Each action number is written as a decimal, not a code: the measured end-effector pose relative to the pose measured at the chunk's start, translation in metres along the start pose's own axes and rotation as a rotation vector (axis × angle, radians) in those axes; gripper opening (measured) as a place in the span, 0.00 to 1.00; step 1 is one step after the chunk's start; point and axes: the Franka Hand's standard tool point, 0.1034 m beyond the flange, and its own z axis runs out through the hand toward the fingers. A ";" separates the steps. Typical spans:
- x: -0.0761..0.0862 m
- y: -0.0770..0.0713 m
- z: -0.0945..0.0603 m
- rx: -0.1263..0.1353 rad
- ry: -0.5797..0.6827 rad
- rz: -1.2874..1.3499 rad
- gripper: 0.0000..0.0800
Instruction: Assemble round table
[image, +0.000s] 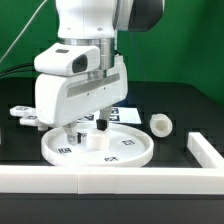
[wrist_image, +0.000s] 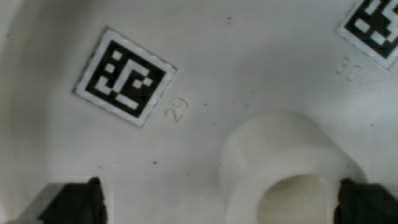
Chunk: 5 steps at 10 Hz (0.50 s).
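Gripper (image: 94, 128), fingers spread and empty, hangs low over the centre of the round disc (image: 135, 148), which lies flat on the table (image: 190, 108). The short post (image: 162, 124) lies on its side, well apart toward the exterior view's right, so reaching it probably needs a sideways move.

Both claw (wrist_image: 222, 204) fingertips (wrist_image: 71, 203) cropped at edge

The exterior view looks slightly down over the wall (image: 110, 178) at the disc (image: 140, 146), mid-frame, from mid-range. The wrist view faces straight down, very near; both share the disc's top.
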 end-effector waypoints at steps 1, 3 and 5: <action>0.005 -0.006 -0.016 0.026 -0.034 -0.029 0.81; 0.006 -0.005 -0.023 0.029 -0.037 -0.037 0.81; 0.006 -0.006 -0.021 0.028 -0.035 -0.036 0.81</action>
